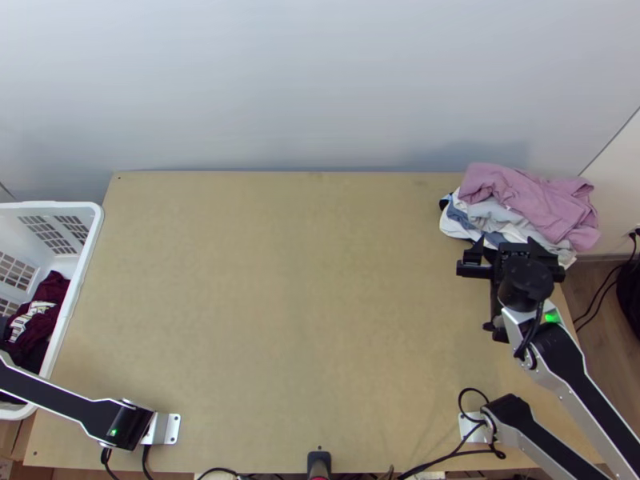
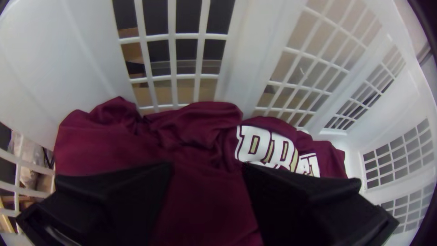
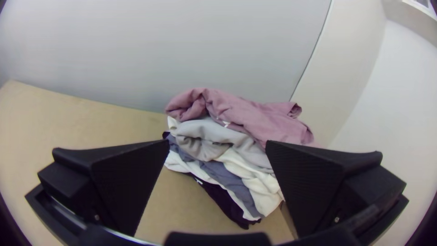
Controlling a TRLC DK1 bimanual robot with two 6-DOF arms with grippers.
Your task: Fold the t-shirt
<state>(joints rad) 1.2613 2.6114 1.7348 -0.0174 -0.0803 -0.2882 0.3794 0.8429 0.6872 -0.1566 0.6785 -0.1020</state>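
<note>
Technician: State the location of the work item.
Operator: A maroon garment (image 2: 195, 136) lies bunched inside the white basket (image 2: 54, 59), with white lettering (image 2: 257, 143) facing up. The basket is beside the left edge of the wooden table (image 1: 280, 304).
Technician: State the condition of the left gripper (image 2: 207, 168).
Operator: Its two fingers are apart above the maroon garment, and cloth is visible between them. Whether either finger touches the cloth, I cannot tell.
Technician: State the condition of the right gripper (image 1: 507, 248).
Operator: It is near the table's far right corner, at the near side of a clothes pile. In its wrist view, the fingers are apart with part of the pile between and beyond them. Contact cannot be determined.
Technician: Describe the clothes pile.
Operator: Unit is bunched and layered. A pink garment (image 1: 528, 196) is on top. Grey cloth (image 3: 207, 134), cream cloth (image 3: 248, 171), blue-grey cloth (image 3: 230, 180) and dark purple cloth (image 3: 223, 200) lie below.
</note>
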